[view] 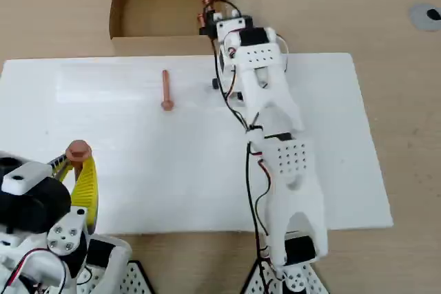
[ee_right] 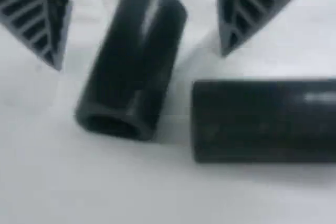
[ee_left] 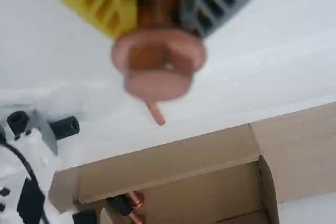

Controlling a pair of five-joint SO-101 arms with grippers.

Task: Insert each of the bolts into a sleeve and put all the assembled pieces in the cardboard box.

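My left gripper (view: 77,164) is at the near left of the white mat, shut on a copper bolt (view: 78,150) whose hex head (ee_left: 157,66) sticks out past the yellow and grey fingers. Another bolt (view: 166,89) lies loose on the mat, also seen as the far bolt (ee_left: 155,113). My right gripper (ee_right: 140,56) is open just above the mat, straddling one black sleeve (ee_right: 131,61). A second sleeve (ee_right: 262,119) lies beside it. The cardboard box (view: 118,5) stands at the back, with assembled pieces (view: 205,13) at its right side.
The white mat (view: 138,177) covers most of the wooden table. The right arm (view: 275,122) stretches from the front edge up to the box's near right corner, with loose cables along it. A round grey object (view: 425,16) lies at the far right.
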